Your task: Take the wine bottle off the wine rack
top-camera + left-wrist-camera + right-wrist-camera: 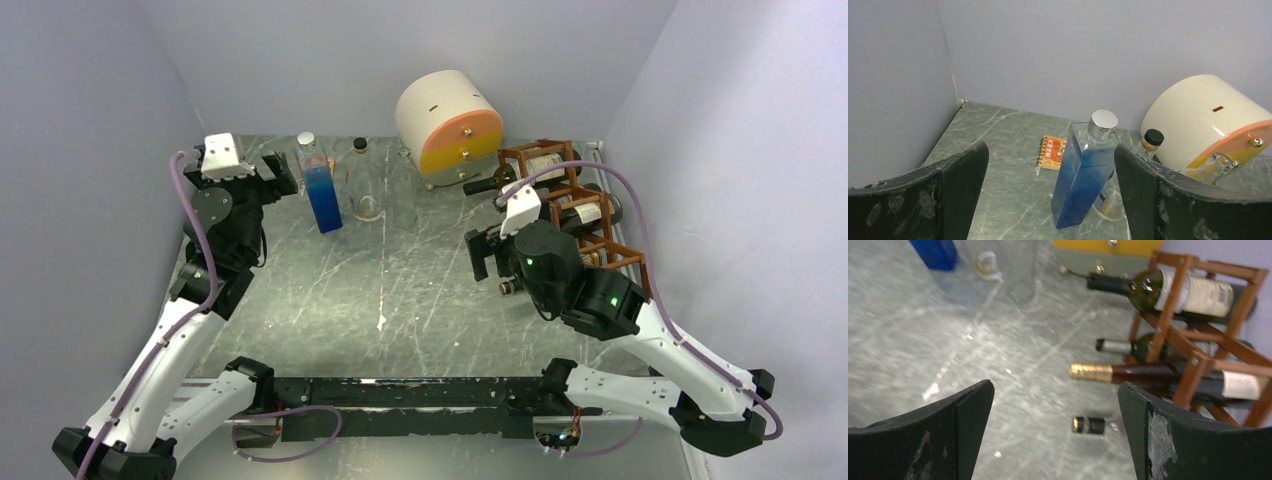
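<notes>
Closest thing up front is the left pincer (1050, 146), fingers spread wide, nothing in it. It's just staring at a blue bottle (1080, 185) standing on the surface (400, 290), with a little notebook (1052, 153) lying flat behind that. A cream-and-orange drum box (1198, 120) sits further right, by the back wall. None of that matters for this job.

The action is on the right. The right pincer (1055, 386) is also spread and empty, hanging near the bottle necks but touching none. The rack (1218, 266) stands at the right wall with four bottles lying in its cells, necks poking left: a green bottle (1148, 287) on top, a silver-cap bottle (1113, 346) below it, a gold-foil bottle (1128, 372) under that, and a low bottle (1088, 424) near the surface. Can't tell which one is the target. The gold-foil neck looks best lined up with the open fingers, so that's my guess (the wrist view is pretty blurry, mind).

What I'd worry about:
- Pinching only the foil end of a neck. Smooth, round and tapered, so it could slip.
- Pulling off-axis. That rack looks light, so a crooked tug might drag it along or jostle the other three.
- Once the body leaves its cell, the weight hangs behind the grip and the bottle may droop.
- The arm's purple cable (560, 172) loops over the rack and might snag.
</notes>
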{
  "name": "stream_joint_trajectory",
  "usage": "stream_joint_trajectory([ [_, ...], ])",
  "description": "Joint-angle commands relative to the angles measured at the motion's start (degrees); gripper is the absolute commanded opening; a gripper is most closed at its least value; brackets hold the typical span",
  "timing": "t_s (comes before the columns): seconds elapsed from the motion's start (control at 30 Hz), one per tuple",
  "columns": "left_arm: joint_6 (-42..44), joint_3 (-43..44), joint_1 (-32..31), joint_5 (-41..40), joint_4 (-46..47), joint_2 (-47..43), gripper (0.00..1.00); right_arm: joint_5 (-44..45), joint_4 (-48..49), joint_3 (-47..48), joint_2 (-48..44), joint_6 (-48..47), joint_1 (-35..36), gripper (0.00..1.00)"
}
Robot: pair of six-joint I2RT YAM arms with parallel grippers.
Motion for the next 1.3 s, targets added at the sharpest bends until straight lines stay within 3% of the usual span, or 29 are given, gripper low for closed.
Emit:
stream_joint_trajectory([
  [0.0, -0.6, 1.2, 0.4, 1.1, -0.1, 0.8, 0.99, 5.8, -16.1, 3.0, 1.7, -0.6, 0.0, 1.0],
  [0.2, -0.7, 0.9, 0.4, -0.1, 0.1, 0.7, 0.99, 5.0, -20.2, 0.6, 2.9, -8.2, 0.0, 1.0],
  [0.37, -0.7, 1.0, 0.4, 0.1, 0.0, 0.0, 0.99, 4.5, -15.2, -4.6, 1.3, -20.3, 0.0, 1.0],
  [0.57, -0.1, 0.9, 0.4, 2.0, 0.1, -0.6, 0.99, 12.5, -9.3, -9.9, 4.1, -31.6, 0.0, 1.0],
  [0.73, 0.4, 1.0, 0.4, 3.1, 0.2, -0.9, 0.98, 14.1, -2.9, -13.5, 6.9, -40.1, -0.7, 1.0],
  [1.1, 0.7, 2.2, 0.3, 11.6, -0.5, -0.8, 0.94, 13.4, 11.7, -19.1, 16.3, -47.9, -7.3, 1.0],
  [1.27, 0.9, 2.0, 0.3, 14.0, -0.1, -1.5, 0.94, 5.8, 9.5, -16.5, 18.0, -49.2, -11.0, 1.0],
])
